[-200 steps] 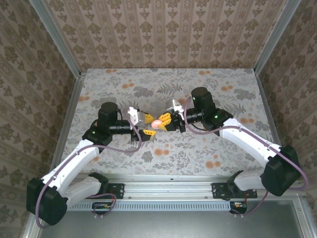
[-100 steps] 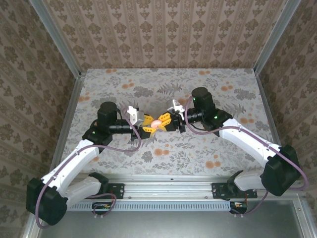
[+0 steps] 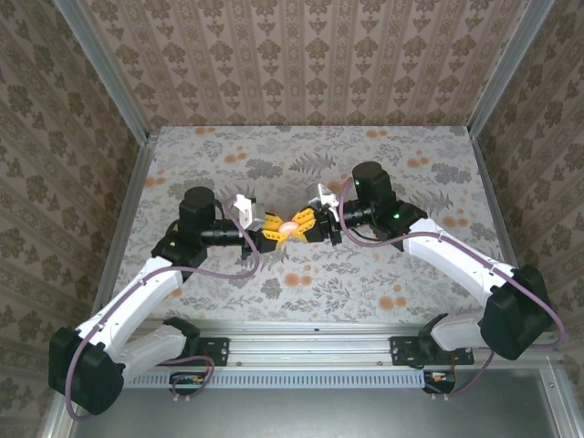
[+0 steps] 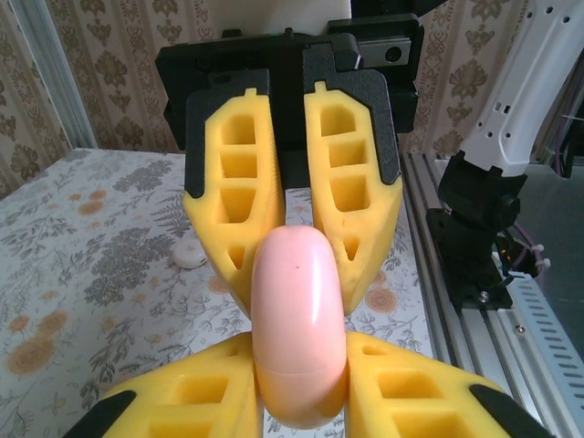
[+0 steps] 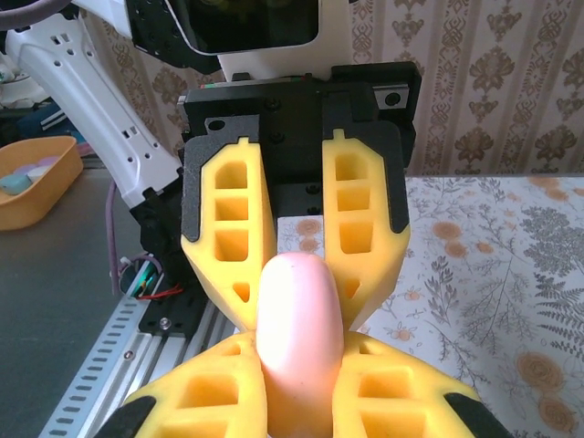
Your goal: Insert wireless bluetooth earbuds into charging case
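The small round salmon-pink charging case [image 4: 299, 301] hangs between the two arms, pinched from opposite sides and, by the look of it, lifted clear of the floral-print table [image 4: 82, 274] beneath it. It stands on edge, so each wrist camera sees it as a narrow upright oval. A faint seam runs round its lower part, and no gap shows along that seam (so the lid looks to be down).

The left gripper [image 4: 299, 351] has its yellow ribbed fingers drawn in until both press the case's flanks. The right gripper [image 5: 301, 351] holds the far edge of the case the same way, its jaws nearly together with only the thin body of the case between them.

Each pair of fingers points straight at the other across the case. This two-sided hold is probably meant to let one arm steady the body while the other works the lid up, or to pass the case across. The pictures do not settle which.

A tiny whitish oval piece, likely an earbud [image 4: 190, 255], lies on the table below and to the left of the case in the left wrist view, well apart from it and untouched.
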